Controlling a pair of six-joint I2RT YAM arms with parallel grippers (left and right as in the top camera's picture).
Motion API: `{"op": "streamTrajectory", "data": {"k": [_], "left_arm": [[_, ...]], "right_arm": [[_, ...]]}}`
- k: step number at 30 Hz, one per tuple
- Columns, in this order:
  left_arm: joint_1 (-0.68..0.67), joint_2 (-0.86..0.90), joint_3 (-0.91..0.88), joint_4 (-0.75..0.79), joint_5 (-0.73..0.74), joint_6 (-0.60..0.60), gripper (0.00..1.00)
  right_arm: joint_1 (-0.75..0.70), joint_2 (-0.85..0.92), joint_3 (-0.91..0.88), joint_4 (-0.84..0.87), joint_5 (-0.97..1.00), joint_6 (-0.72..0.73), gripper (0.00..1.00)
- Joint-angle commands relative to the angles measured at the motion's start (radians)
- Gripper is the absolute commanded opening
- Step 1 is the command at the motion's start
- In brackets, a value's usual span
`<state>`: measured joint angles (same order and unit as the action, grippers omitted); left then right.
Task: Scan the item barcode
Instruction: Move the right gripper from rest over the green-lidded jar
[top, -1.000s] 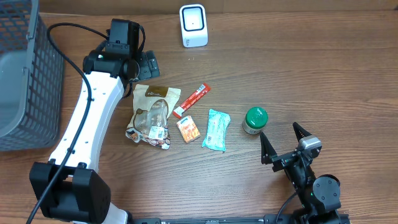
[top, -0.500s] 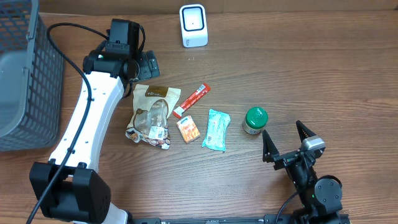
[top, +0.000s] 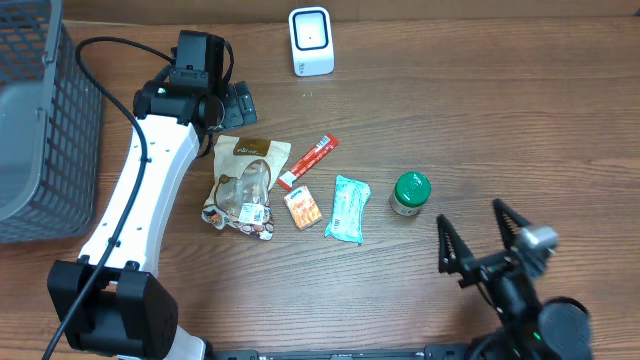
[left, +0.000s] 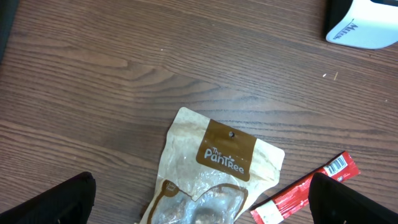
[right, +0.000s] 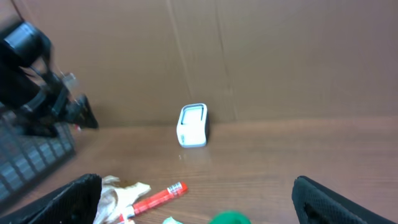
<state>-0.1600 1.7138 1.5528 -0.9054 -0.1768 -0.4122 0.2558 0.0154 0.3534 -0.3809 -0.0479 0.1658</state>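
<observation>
The table (top: 520, 110) is taken up at far L by a grey basket (top: 30, 120); no change is noted there. The L arm (top: 140, 200) is seen stretched up the L side, unmoved vs. a sec ago. Its left gripper (left: 200, 180) is held spread wide w/ nothing btwn the fingers, hovering over the top of the snack pouch (top: 243, 185).

The one change: the right gripper (top: 468, 214) has been drawn back toward the near R edge. It was close by the green-lidded jar (top: 410, 193) a sec ago, and a clear gap is now left. Its claw is also spread wide and empty. So no pick is judged under way on the R, and the task is prob. at its very start.

The scanner (top: 311, 41) is stood at the back edge, untouched. Items to scan are laid mid-table, well short of it: pouch, teal packet (top: 347, 209), jar, orange packet (top: 302, 207) and red stick (top: 308, 161), its barcode shown face-up in the L wrist view. Which one is meant can't be told.
</observation>
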Motion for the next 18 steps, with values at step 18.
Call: {"op": "streamTrajectory", "data": {"k": [18], "left_arm": [[-0.002,-0.001,0.013,0.001,-0.006,-0.007,1.0]], "right_arm": [[-0.003,0.555,0.861,-0.441,0.023,0.043,1.0]]}}
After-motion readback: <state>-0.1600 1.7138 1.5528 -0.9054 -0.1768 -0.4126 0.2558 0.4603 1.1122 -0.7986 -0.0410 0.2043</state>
